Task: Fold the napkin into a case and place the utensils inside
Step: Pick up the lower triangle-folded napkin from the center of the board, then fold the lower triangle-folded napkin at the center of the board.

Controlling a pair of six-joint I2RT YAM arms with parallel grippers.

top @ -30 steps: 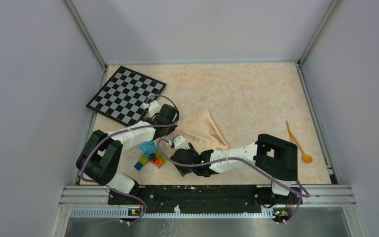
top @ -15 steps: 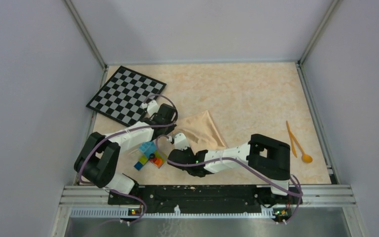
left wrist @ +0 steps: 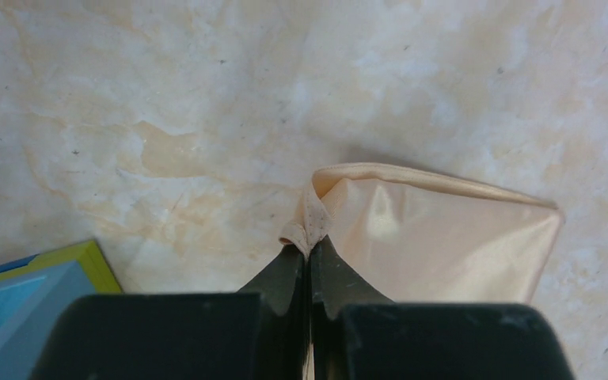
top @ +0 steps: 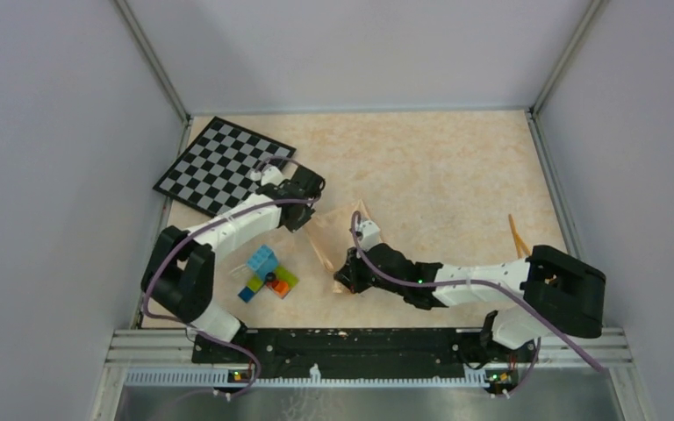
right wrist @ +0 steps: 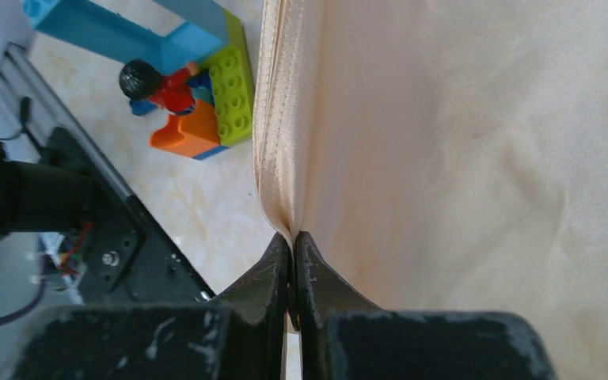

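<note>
The napkin (top: 332, 239) hangs bunched and lifted off the table (top: 439, 167), just to the right of the cluster of toy bricks (top: 266, 276) and slightly farther from the arm bases than they are, stretched between the two grippers. The left gripper (top: 304, 219) holds the cloth's far-left corner at a spot beyond the bricks; in the left wrist view its gripper (left wrist: 309, 249) has the jaws pressed together with a small puckered tab of the napkin (left wrist: 435, 237) pinched at the tips, the rest of the cloth falling away to the right as a smooth folded sheet, and a blue-and-green edge of the bricks (left wrist: 32, 285) shows at lower left. The right gripper (top: 346, 279) sits level with the bricks on their right side; in the right wrist view its gripper (right wrist: 292, 237) is clamped tight on a stitched hem of the napkin (right wrist: 459, 158), which fills most of that picture, with the bricks (right wrist: 198, 95) and a small toy figure on the table past the hem. The utensils (top: 518, 235) lie far to the right of the bricks, seemingly half hidden behind the right arm, so only thin orange ends show. The checkered board (top: 224, 167) lies flat beyond the bricks, toward the far left corner.
</note>
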